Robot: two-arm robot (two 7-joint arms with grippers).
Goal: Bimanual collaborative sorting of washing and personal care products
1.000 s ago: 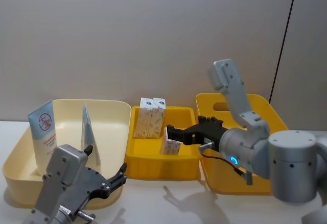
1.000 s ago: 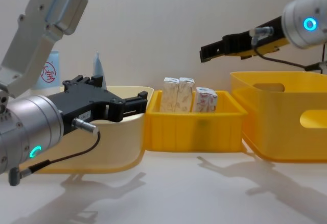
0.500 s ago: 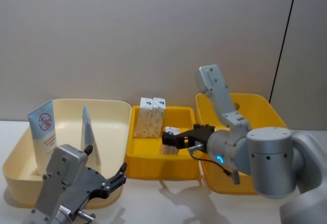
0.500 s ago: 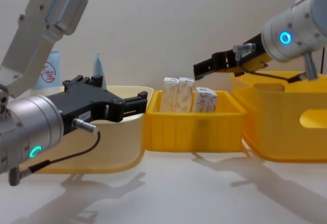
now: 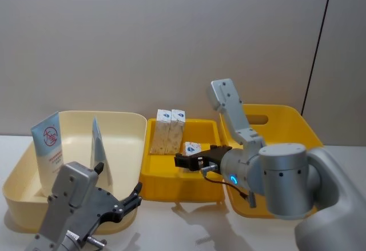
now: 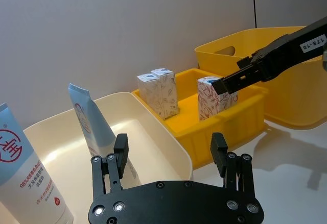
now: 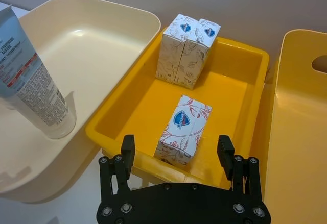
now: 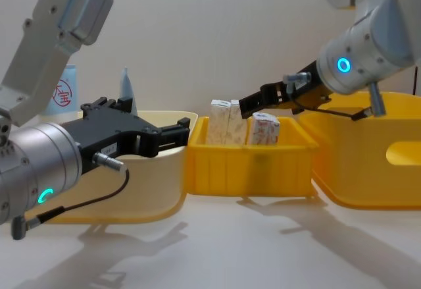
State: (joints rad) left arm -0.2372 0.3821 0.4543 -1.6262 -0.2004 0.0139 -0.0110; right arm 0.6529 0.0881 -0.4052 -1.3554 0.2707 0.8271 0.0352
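Observation:
Two cream patterned cartons (image 5: 170,131) stand upright side by side at the back of the small yellow tray (image 5: 183,191). A white carton with red print (image 7: 184,127) stands nearer the tray's front. My right gripper (image 7: 176,150) hovers open just above and in front of that carton, its fingers either side and apart from it. A pale blue-and-white tube with a red round logo (image 5: 50,148) and a second tube (image 5: 100,148) lean in the cream bin (image 5: 128,122). My left gripper (image 6: 169,150) hangs open in front of the cream bin, holding nothing.
A large yellow bin (image 5: 286,119) with handle cut-outs stands right of the small tray, and my right arm reaches across its front. The three containers sit in a row against a plain wall. Bare white table lies in front of them.
My right gripper has dropped and swung left, from above the large yellow bin's edge to over the small tray at the red-print carton. The left arm has not moved.

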